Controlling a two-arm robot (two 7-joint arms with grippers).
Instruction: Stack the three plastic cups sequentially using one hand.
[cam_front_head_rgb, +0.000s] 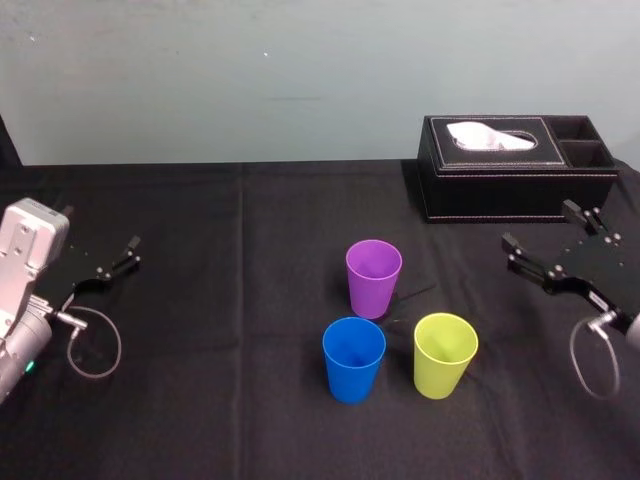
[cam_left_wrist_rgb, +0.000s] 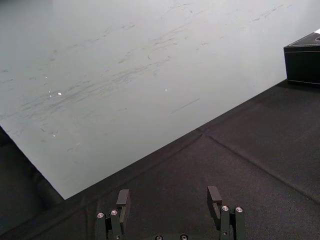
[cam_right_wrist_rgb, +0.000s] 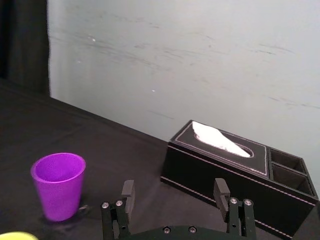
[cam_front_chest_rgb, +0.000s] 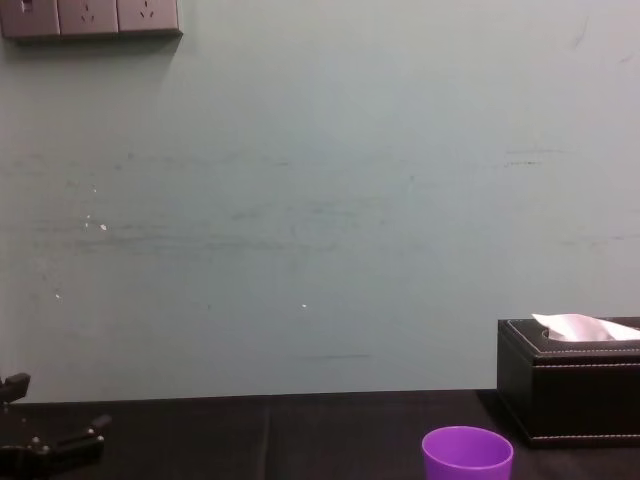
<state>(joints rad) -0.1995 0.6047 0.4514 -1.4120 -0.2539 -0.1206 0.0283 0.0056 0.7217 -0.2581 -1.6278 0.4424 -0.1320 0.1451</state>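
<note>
My right pincer (cam_front_head_rgb: 538, 225) hangs wide open and empty beside the black tissue box (cam_front_head_rgb: 515, 185). My left pincer (cam_front_head_rgb: 130, 253), likewise open and empty, sits far left. Between them stand the purple cup (cam_front_head_rgb: 373, 278) and, nearer me, the blue cup (cam_front_head_rgb: 353, 358) and yellow-green cup (cam_front_head_rgb: 445, 355), all upright and apart.

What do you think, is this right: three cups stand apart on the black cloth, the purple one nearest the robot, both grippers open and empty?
Not quite: the purple cup stands farthest from the robot, toward the tissue box, behind the blue cup and yellow-green cup, as the head view shows. The rest holds: cups apart, left gripper and right gripper open and empty.
</note>
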